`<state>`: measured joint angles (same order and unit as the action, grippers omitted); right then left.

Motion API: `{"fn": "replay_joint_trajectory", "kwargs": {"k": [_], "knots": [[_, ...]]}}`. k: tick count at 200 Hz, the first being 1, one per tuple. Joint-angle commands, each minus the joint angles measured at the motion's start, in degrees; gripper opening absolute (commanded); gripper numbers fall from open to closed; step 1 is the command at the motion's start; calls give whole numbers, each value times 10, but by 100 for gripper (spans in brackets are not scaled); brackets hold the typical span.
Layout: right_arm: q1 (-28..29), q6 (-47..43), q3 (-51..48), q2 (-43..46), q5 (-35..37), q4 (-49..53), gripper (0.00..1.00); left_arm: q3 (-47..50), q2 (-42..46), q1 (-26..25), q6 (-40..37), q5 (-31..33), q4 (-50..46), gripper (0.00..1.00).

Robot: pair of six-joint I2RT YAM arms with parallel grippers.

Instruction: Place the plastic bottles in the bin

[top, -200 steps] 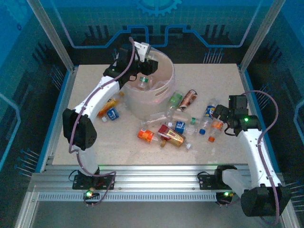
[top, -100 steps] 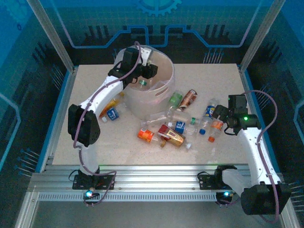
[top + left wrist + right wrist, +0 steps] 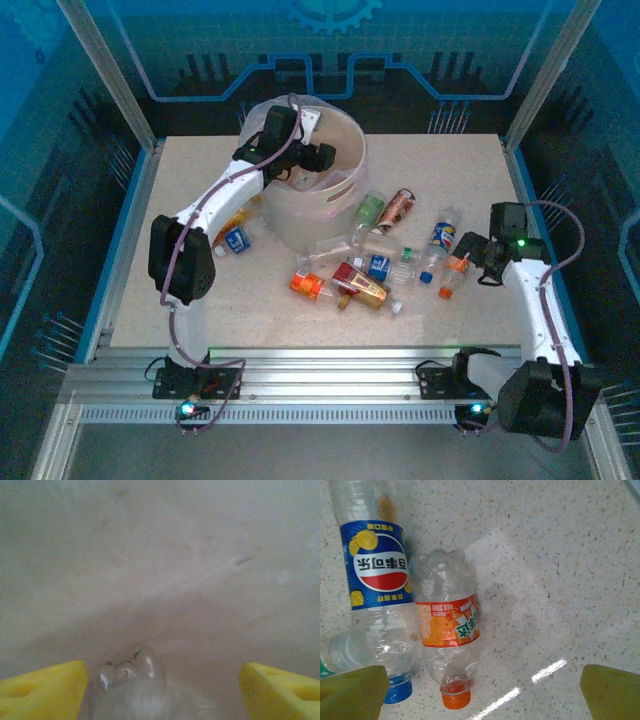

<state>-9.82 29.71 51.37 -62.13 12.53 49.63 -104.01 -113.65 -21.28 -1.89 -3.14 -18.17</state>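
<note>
Plastic bottles (image 3: 360,285), roughly twelve; one bin (image 3: 310,215)

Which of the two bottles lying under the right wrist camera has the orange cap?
The orange-labelled bottle. The blue-labelled bottle lying beside it has a blue cap instead.

A speckled beige tabletop (image 3: 250,318) sits within blue-lit enclosure walls (image 3: 40,120).
</note>
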Motion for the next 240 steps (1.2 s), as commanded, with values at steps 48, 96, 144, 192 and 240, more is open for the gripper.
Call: {"fn": "replay_joint_trajectory", "kwargs": {"k": [48, 96, 144, 192, 240], "knots": [[-47, -32, -35, -39, -123, -28, 100, -5, 68, -3, 19, 22, -18, 99], [-50, -36, -46, -58, -147, -51, 98, 47, 154, -3, 58, 21, -1, 99], [-51, -42, -52, -70, -146, -64, 94, 169, 288, -3, 144, 18, 51, 99], [-51, -41, -61, -94, -161, -91, 91, 323, 416, -3, 262, 27, 135, 99], [-52, -38, -63, -138, -184, -121, 84, 380, 453, -3, 305, 47, 152, 99]]}}
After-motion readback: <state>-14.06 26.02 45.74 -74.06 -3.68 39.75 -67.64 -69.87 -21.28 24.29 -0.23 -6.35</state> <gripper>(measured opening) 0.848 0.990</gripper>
